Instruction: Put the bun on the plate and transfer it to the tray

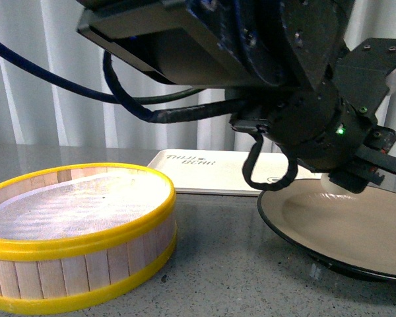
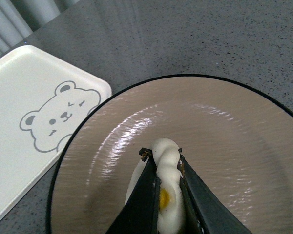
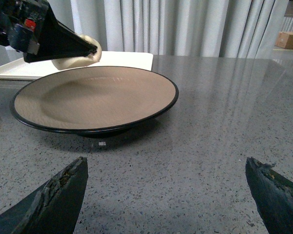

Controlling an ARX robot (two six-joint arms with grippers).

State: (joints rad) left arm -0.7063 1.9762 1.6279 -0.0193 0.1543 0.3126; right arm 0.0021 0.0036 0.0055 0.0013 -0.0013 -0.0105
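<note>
The bun (image 2: 167, 148) is held by the left gripper (image 2: 163, 159). Its two dark fingers are shut tight on the bun's sides. The bun is held over the inside of the plate (image 2: 234, 126), on the part nearest the tray (image 2: 19, 87). Whether the bun touches the plate cannot be told.

Only in the left wrist view are the twisted top of the bun and a yellow spot on it seen. A bear drawing on the tray is seen there too. A bit of the tray's edge is hidden by the plate's black rim.

In the front view the bun is almost hidden behind the big left arm, and only a bit of white is seen. A round basket (image 1: 72, 218) with yellow rims is seen in this view alone. It is set at the left side of the bench (image 3: 210, 122), apart from the plate, with bare bench between them.

In the right wrist view the right gripper (image 3: 168, 195) is seen wide open, with nothing in it. It is held low over the bench, on the plate's near side. Much bare grey bench is seen around it and beside the plate.
</note>
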